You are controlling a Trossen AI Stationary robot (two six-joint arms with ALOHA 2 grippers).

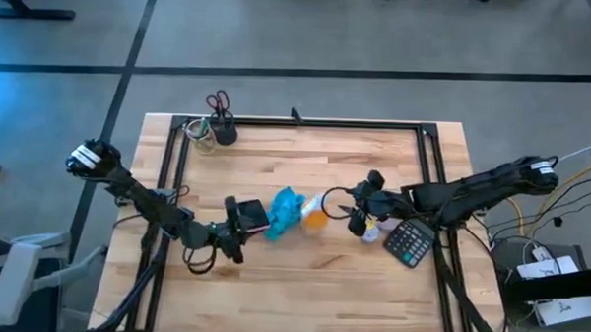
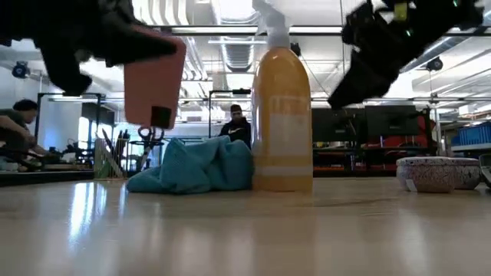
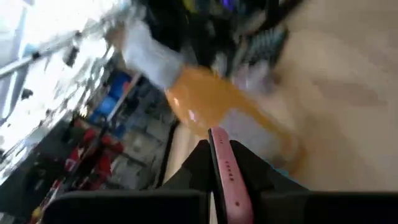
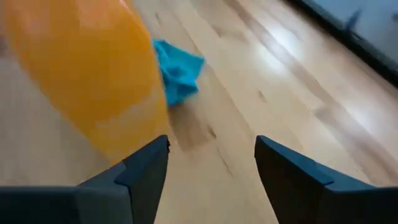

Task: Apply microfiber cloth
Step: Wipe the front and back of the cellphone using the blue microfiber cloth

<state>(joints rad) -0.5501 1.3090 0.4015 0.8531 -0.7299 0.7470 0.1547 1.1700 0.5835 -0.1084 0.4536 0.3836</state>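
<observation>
The turquoise microfiber cloth (image 1: 284, 213) lies crumpled on the wooden table, with nothing touching it; it also shows in the low view (image 2: 192, 165) and the right wrist view (image 4: 178, 70). Just to its right stands an upright orange spray bottle (image 2: 281, 115). My left gripper (image 1: 236, 219), left of the cloth, is shut on a phone in a pink case (image 2: 153, 80). My right gripper (image 1: 337, 205) hangs open to the right of the bottle, above the table, nothing between its fingers (image 4: 211, 149). My left gripper pinches the pink-cased phone between its two fingers, which lie on its two flat faces, so that its thin pink edge (image 3: 225, 177) shows between them. The fingers come from the table's left. The phone (image 1: 253, 214) is lifted clear of the table and is tilted, its dark screen facing up.
A calculator (image 1: 408, 241) and a small speckled bowl (image 2: 433, 173) lie at the right, under my right arm. A cup with scissors (image 1: 221, 124) stands at the far left corner. Bare wood (image 1: 301, 285) stretches along the near edge. People sit in the room beyond.
</observation>
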